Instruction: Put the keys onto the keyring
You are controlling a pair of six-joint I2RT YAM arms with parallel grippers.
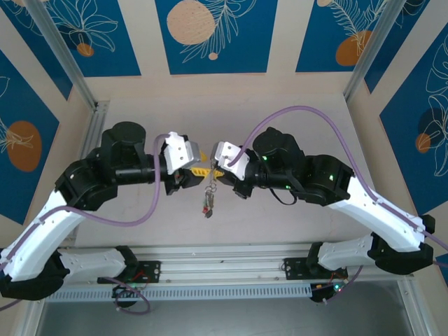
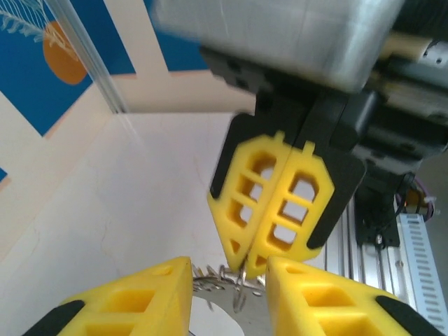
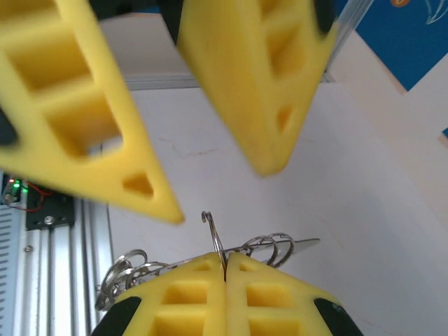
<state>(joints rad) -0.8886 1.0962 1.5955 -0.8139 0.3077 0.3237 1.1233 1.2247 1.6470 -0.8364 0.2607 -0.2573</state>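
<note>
1. You had both arms brought together over the middle of the surface (image 1: 280, 217), with one hand facing the other.
2. Your right hand (image 3: 225, 257) was fully closed. Its two yellow fingertips pressed together on the thin grey wire of the keyring (image 3: 218, 238). The wire rose from between them and ended in a small hooked tip.
3. Your left hand (image 3: 222, 192) was partly open, with its two yellow fingers clearly apart. In the right wrist view nothing was pinched between them. Their tips were near the free end of the wire but did not touch it.
4. In the left wrist view your left fingers (image 2: 140, 301) stood on the two sides of the closed tips of the right hand. Some metal loops lay in the gap between them. I could not tell whether these loops touched the left fingers.
5. The keys (image 1: 208, 199) hung down in one bunch from the place where the two hands met, between the two arms. A little red and green showed at the low end of the bunch.
6. In the right wrist view, several small rings (image 3: 269, 246) sat on the wire to the left and to the right of the closed fingertips, and one silvery key blade (image 3: 304, 243) pointed to the right.
</note>
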